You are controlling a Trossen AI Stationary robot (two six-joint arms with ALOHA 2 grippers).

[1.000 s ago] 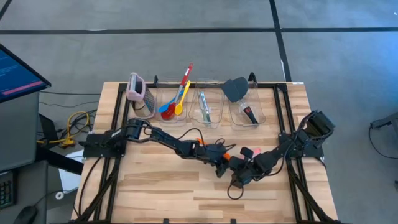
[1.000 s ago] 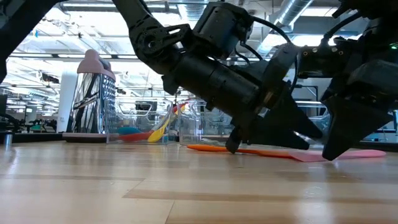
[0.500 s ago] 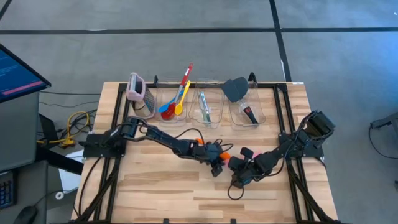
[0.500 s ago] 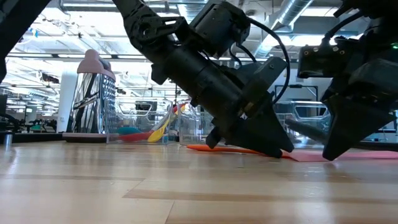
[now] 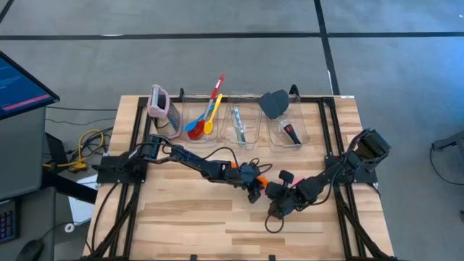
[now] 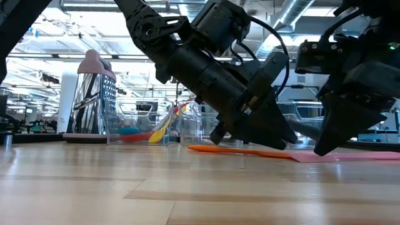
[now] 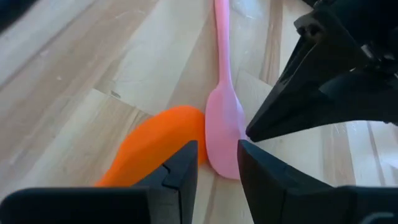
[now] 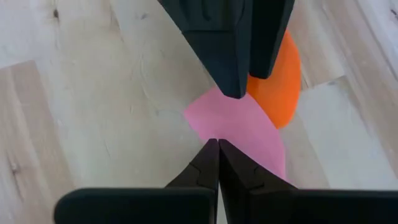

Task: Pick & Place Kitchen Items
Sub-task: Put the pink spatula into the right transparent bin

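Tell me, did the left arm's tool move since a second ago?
Yes. The left tool slid a little toward the left table edge, away from the right tool.

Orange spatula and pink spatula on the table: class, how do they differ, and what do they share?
The orange spatula is orange with a rounded blade; the pink spatula is pink. The left pincer straddles the two blades' meeting edge, while the shut right pincer points its tip at the pink one alone. Both lie flat on the wooden table, blades touching.
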